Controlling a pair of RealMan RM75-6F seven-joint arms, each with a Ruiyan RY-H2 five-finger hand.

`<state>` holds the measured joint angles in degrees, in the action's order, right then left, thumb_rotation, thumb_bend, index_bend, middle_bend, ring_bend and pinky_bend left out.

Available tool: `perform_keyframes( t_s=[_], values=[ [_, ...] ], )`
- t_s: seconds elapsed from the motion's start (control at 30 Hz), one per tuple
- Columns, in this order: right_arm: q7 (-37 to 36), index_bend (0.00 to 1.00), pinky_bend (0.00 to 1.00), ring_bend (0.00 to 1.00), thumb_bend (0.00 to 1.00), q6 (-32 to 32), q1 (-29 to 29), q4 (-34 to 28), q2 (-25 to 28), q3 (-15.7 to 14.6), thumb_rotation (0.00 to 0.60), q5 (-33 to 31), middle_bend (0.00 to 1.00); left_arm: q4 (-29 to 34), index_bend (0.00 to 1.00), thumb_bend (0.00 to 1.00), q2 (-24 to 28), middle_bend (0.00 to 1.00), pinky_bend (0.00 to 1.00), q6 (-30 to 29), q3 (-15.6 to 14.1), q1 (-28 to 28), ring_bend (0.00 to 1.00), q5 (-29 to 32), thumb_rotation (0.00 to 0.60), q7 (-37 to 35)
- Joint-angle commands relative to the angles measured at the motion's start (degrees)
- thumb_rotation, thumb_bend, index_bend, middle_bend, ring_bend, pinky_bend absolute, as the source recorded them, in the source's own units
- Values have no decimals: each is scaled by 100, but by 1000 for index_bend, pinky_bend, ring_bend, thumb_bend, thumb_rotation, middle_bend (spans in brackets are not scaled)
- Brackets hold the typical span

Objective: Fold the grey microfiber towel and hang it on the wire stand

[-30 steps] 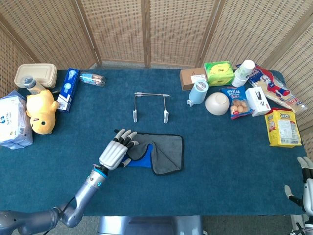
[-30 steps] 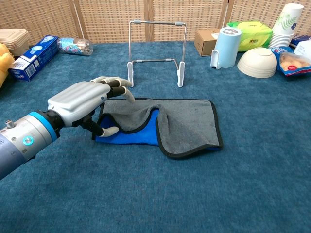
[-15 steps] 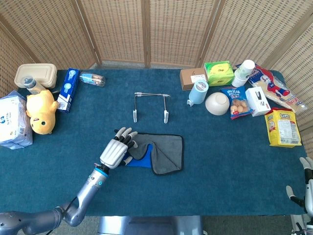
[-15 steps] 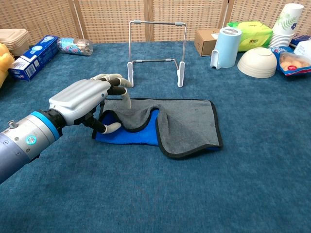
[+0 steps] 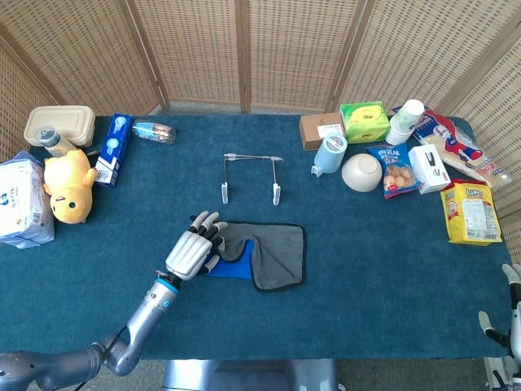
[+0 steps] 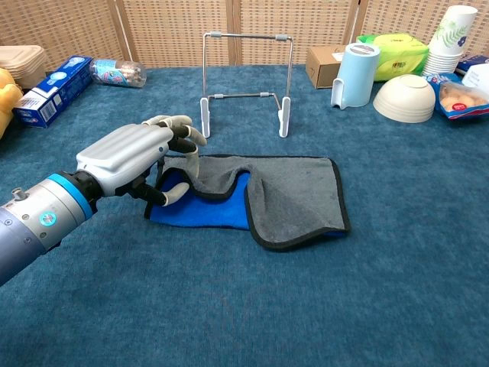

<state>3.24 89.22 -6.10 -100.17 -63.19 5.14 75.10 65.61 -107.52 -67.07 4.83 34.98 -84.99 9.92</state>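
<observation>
From the head view, the towel [image 5: 264,254] lies flat on the blue table [image 5: 366,269] just in front of the wire stand [image 5: 251,176], a little toward the robot and apart from it, partly folded so that a blue underside shows along its left part. Its long axis runs left to right, roughly parallel to the stand's top bar, and the free grey flap points toward the right. The left hand [image 5: 193,250] sits at the towel's left edge, on the side away from the bowl [image 5: 361,172], with its fingers over the cloth. The right hand [image 5: 513,314] shows only as a sliver at the frame's lower right corner, far from the stand, and whether it is open or closed I cannot tell. In the chest view, the left hand [image 6: 134,157] has its fingers curled over the raised grey corner of the towel [image 6: 294,200], thumb underneath, so it appears to be pinching that corner between thumb and fingers, though the hold looks shallow. The wire stand [image 6: 246,79] is upright just behind the towel, its feet near the cloth's back edge. The likely risk is that the soft, thin corner slips out of so light a pinch when lifted, leaving the fold crooked. A second risk is that dragging the cloth toward the stand bunches it or nudges the light frame over.
</observation>
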Motion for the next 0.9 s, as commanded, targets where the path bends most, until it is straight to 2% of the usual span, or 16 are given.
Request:
perform_keyframes(
  t_s=[0.03,0.3,0.67,0.9],
  values=[
    [-2,85,0,0,281,7,-2,-7,8,0,600,14,85,-12,564,582,-1,260,0,-8,-8,-7,10,-9,600,-4],
    [-10,87,0,0,282,11,-3,-3,9,-1,600,36,84,-79,670,582,4,329,4,-168,54,-64,69,-14,600,-57],
    [-50,90,0,0,282,-32,7,35,-10,-4,600,38,84,-282,639,567,-55,298,5,-334,296,-101,53,141,600,-140],
    [-110,90,0,0,282,-20,-26,62,14,-10,600,21,84,-453,594,562,-383,276,3,-265,438,-202,33,523,600,-36]
  ],
)
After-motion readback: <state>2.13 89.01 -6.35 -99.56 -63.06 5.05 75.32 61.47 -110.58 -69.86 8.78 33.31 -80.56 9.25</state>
